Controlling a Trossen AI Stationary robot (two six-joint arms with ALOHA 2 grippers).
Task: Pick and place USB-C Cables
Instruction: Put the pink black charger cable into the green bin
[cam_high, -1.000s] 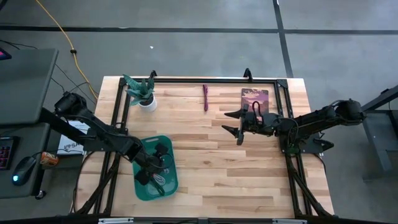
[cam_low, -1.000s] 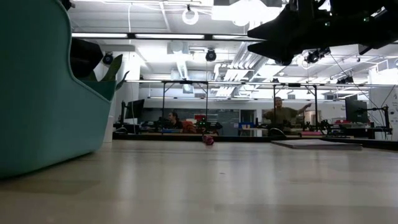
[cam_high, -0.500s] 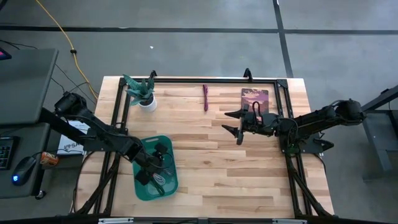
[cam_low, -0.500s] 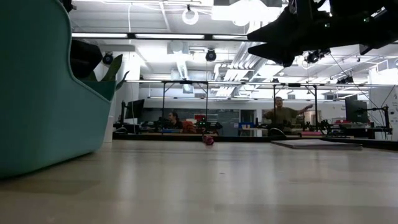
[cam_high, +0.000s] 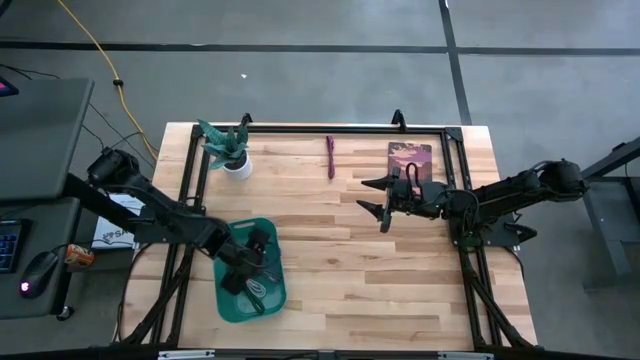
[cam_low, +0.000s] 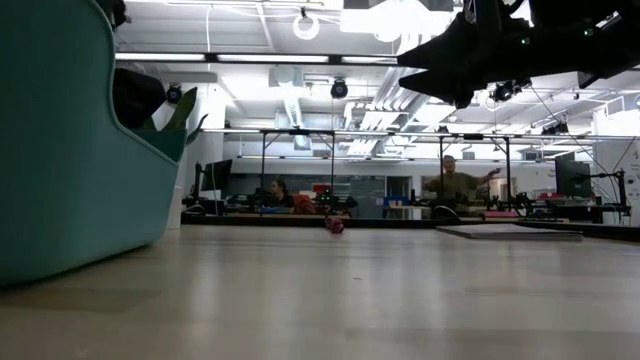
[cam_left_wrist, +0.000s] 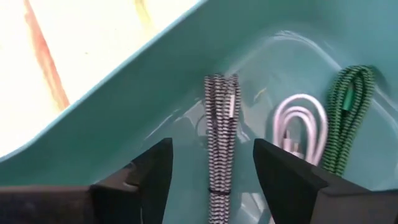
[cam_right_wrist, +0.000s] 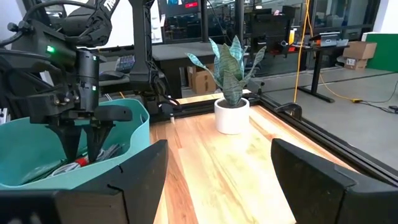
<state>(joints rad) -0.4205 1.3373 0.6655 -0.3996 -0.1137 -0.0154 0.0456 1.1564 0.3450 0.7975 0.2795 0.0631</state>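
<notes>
My left gripper (cam_left_wrist: 211, 144) is open and reaches down into the teal bin (cam_left_wrist: 155, 68). A grey braided USB-C cable (cam_left_wrist: 221, 118) lies on the bin's floor between its fingers, touching neither. Beside it in the bin lie a white cable (cam_left_wrist: 300, 121) and a green one (cam_left_wrist: 349, 112). A dark maroon cable (cam_high: 331, 157) lies flat on the table near its far edge. My right gripper (cam_high: 372, 198) hangs open above the table right of centre, with nothing between its fingers.
The teal bin (cam_high: 280, 292) stands at the table's near left. A potted plant (cam_high: 230, 150) stands at the far left corner. A dark purple pad (cam_high: 410, 158) lies at the far right, just beyond my right gripper. A black frame runs along the table's edges.
My left gripper has opened inside the bin without moving elsewhere. My right arm has kept still.
</notes>
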